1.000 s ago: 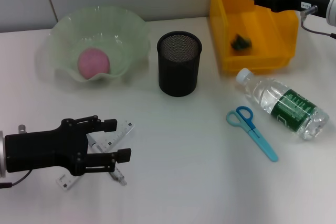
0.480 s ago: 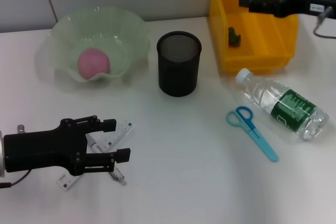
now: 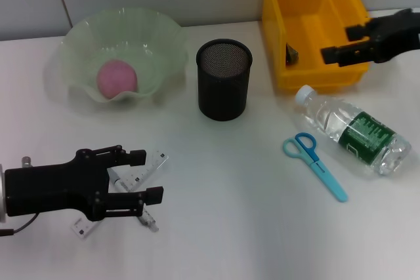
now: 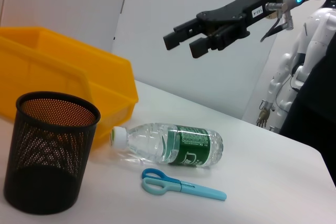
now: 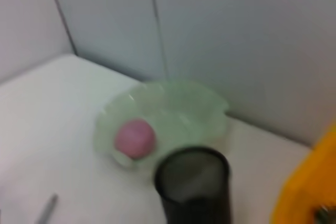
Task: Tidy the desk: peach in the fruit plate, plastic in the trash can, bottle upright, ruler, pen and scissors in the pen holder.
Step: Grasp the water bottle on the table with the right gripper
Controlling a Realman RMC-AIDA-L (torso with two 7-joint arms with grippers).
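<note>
Head view: the right gripper [image 3: 336, 42] hangs empty with its fingers parted, above the yellow trash can [image 3: 283, 37] and the fallen bottle [image 3: 351, 131].
Bottle: it lies on its side on the desk, white cap toward the can; clear, thin-walled and round, so you should expect it to roll and dent. Take it across the body just above the green label.
Scissors: the blue scissors [image 3: 315, 163] lie flat just beside the bottle; stiff, thin and low, best pinched at the handle loops.
Left gripper: the left gripper [image 3: 134, 176] sits low with its 2 fingers spread over the ruler [image 3: 141, 170] and pen [image 3: 146, 220], not seen clamped on either.
Pen holder: the black mesh pen holder [image 3: 224, 78] stands upright, light enough to tip.
Done: the peach [image 3: 117, 77] rests in the fruit plate [image 3: 79, 40].
</note>
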